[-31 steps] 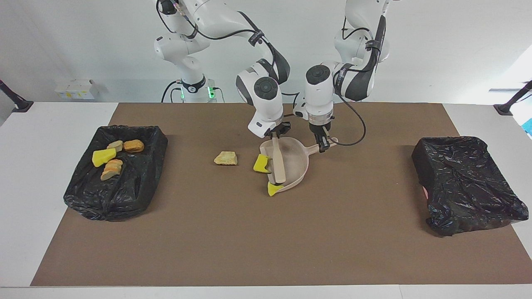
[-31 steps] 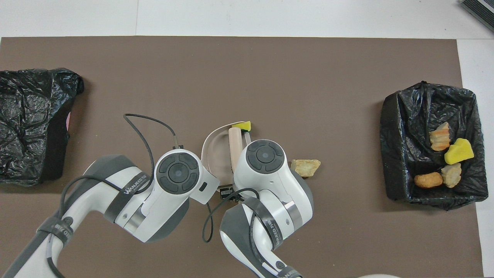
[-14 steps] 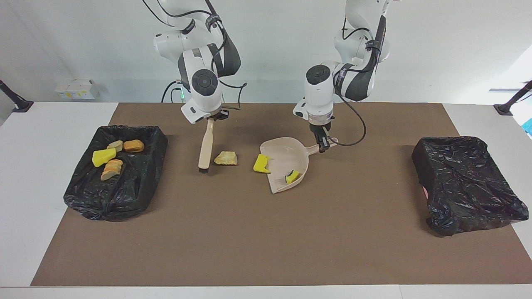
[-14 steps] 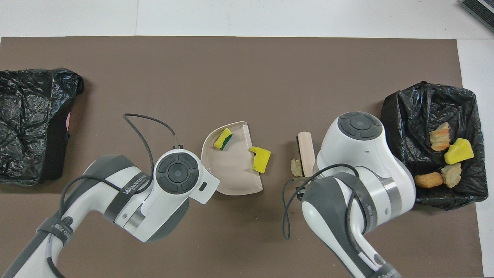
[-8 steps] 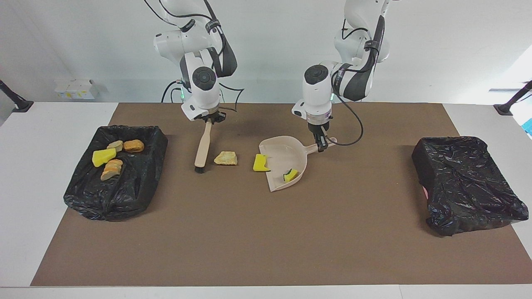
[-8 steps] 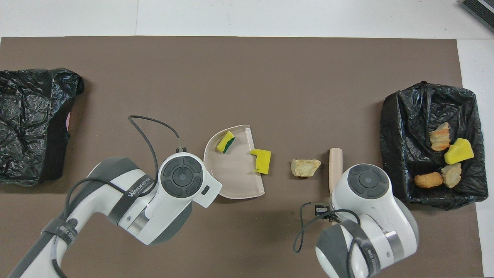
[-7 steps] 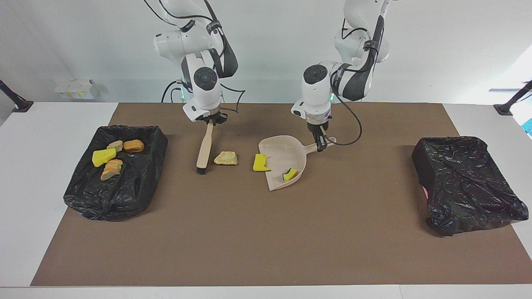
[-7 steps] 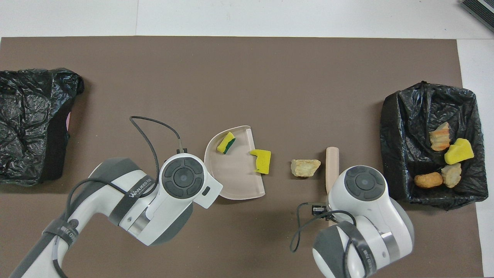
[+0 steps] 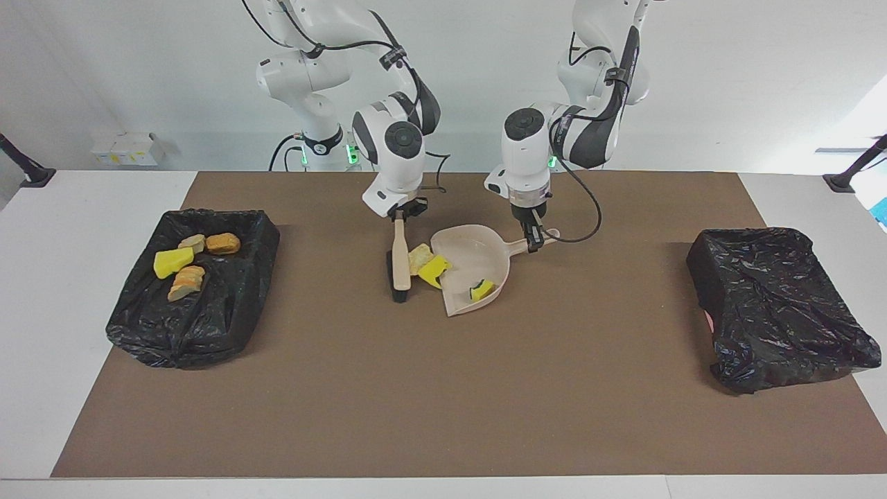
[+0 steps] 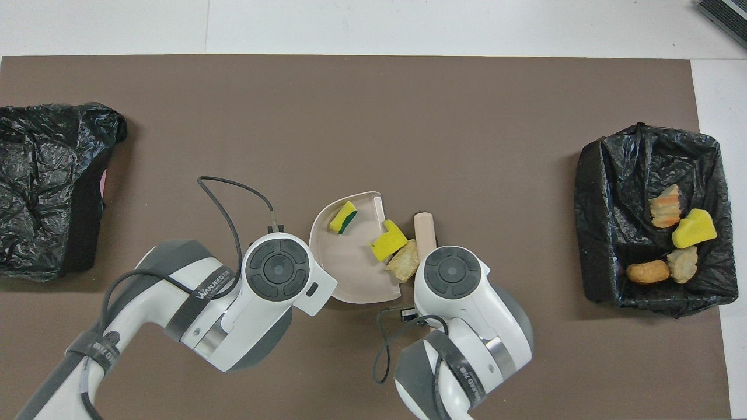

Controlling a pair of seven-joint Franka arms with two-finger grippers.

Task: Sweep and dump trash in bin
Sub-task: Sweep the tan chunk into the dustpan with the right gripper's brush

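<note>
My right gripper (image 9: 400, 214) is shut on the handle of a beige brush (image 9: 400, 263) (image 10: 424, 230) whose bristles rest on the mat. The brush presses a tan trash lump (image 9: 418, 257) (image 10: 404, 262) and a yellow sponge wedge (image 9: 434, 270) (image 10: 388, 241) against the open lip of the beige dustpan (image 9: 478, 253) (image 10: 348, 268). A yellow-and-green sponge piece (image 9: 482, 289) (image 10: 343, 217) lies inside the pan. My left gripper (image 9: 531, 238) is shut on the dustpan's handle. The bin (image 9: 229, 291) (image 10: 601, 256) at the right arm's end holds several trash chunks.
A second black-lined bin (image 9: 776, 305) (image 10: 46, 186) sits at the left arm's end of the table. Everything stands on a brown mat (image 9: 443, 402). Cables hang from both wrists.
The right arm swept the brush toward the dustpan, pushing the tan lump along the mat into the yellow wedge at the pan's lip. The left arm and dustpan barely shifted.
</note>
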